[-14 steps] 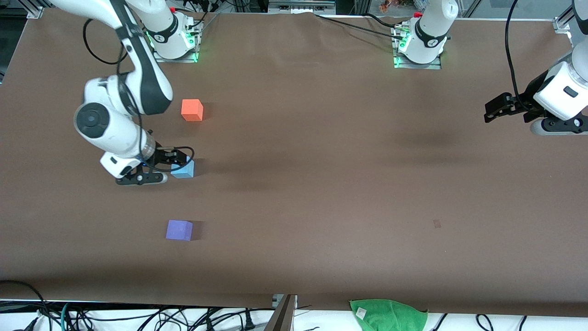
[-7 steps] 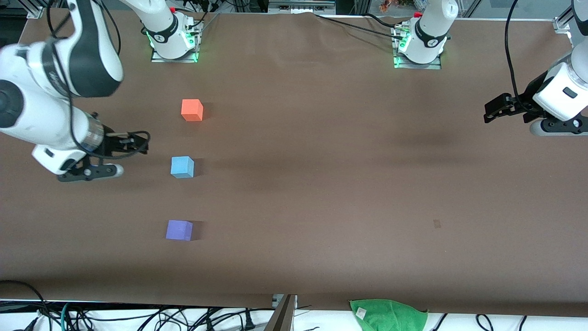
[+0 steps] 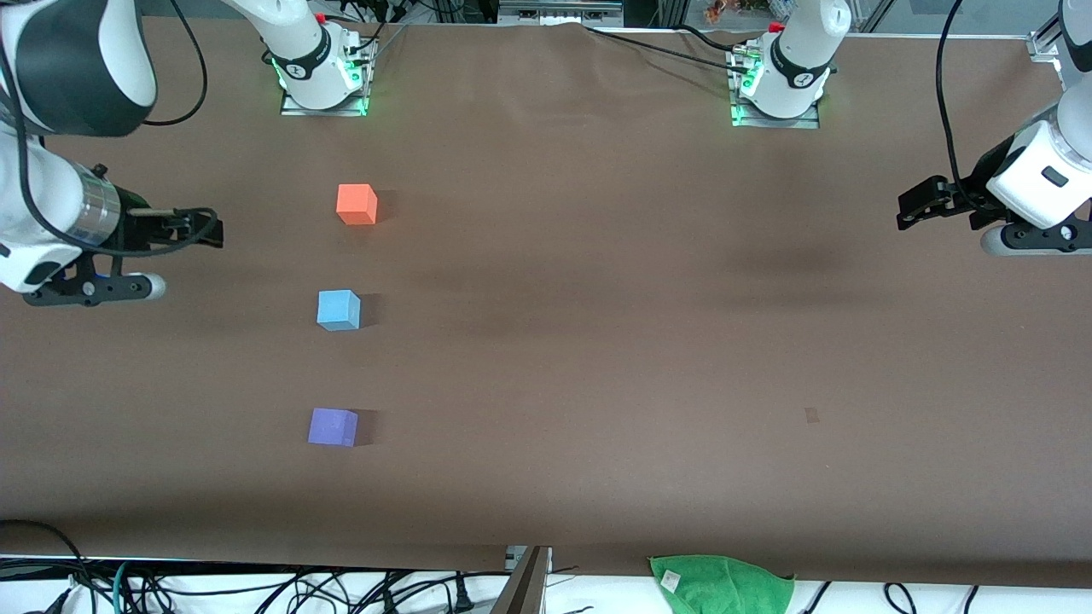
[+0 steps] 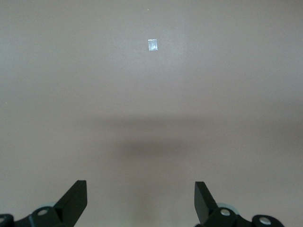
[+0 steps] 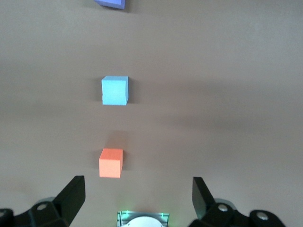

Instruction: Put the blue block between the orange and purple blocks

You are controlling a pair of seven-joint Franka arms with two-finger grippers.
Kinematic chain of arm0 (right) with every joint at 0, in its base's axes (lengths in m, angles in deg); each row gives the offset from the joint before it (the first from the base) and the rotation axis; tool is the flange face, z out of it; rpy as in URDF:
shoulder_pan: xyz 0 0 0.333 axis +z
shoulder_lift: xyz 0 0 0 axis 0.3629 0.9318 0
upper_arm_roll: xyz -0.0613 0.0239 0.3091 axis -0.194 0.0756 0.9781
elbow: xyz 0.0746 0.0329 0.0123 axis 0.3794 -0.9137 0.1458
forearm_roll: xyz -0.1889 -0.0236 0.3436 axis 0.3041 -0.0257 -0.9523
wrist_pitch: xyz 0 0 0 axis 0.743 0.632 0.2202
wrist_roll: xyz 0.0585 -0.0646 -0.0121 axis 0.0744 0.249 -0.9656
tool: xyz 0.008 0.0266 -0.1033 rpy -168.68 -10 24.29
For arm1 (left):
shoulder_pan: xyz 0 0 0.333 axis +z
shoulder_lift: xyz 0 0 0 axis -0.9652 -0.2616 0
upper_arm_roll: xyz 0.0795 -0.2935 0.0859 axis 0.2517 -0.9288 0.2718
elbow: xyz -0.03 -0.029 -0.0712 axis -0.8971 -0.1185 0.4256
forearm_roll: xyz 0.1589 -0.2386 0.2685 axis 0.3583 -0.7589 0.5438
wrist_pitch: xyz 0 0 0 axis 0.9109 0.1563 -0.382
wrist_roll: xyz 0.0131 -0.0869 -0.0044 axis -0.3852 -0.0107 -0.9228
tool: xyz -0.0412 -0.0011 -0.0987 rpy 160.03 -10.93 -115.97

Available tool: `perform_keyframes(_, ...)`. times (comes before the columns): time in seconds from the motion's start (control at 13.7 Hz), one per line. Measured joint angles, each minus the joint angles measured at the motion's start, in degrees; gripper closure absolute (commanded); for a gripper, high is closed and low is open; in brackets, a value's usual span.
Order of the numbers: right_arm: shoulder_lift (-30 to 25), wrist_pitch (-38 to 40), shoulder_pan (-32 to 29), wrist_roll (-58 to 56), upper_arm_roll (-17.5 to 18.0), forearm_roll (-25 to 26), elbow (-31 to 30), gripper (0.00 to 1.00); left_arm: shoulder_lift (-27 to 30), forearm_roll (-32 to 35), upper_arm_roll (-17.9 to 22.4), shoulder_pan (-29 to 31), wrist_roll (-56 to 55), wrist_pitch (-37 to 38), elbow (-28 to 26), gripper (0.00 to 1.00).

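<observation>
The blue block (image 3: 339,309) rests on the brown table, in line between the orange block (image 3: 357,205) and the purple block (image 3: 333,427), which is nearer the front camera. My right gripper (image 3: 209,230) is open and empty, raised over the table's right-arm end, apart from all the blocks. Its wrist view shows its own open gripper (image 5: 137,189), the blue block (image 5: 115,90), the orange block (image 5: 111,162) and an edge of the purple block (image 5: 110,3). My left gripper (image 3: 909,209) waits open and empty over the left-arm end; its wrist view (image 4: 139,191) shows bare table.
A green cloth (image 3: 721,584) lies at the table's edge nearest the front camera. A small mark (image 3: 811,415) is on the table toward the left arm's end, and it also shows in the left wrist view (image 4: 152,45). The arm bases (image 3: 324,64) (image 3: 781,77) stand along the back edge.
My right gripper has left the blue block and pulled back toward the right-arm end of the table. The blue block stays where it was. The left arm has barely moved.
</observation>
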Motion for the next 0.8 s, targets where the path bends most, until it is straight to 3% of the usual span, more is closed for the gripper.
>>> perform_keyframes(0.22,-1.64,1.49,-0.32,-0.01,0.31,0.00,0.10,0.00,-0.30,0.00,0.00,0.00,0.00,0.00,0.00,0.00)
perform_keyframes(0.51,-6.70,1.50,-5.09,-0.01,6.54,0.03,-4.23,0.00,-0.36,0.00,0.00,0.00,0.00,0.00,0.02,0.00)
perform_keyframes(0.8,-11.48,1.36,-8.52,-0.05,7.39,0.03,-5.50,0.00,-0.36,0.00,0.00,0.00,0.00,0.00,0.11,0.00)
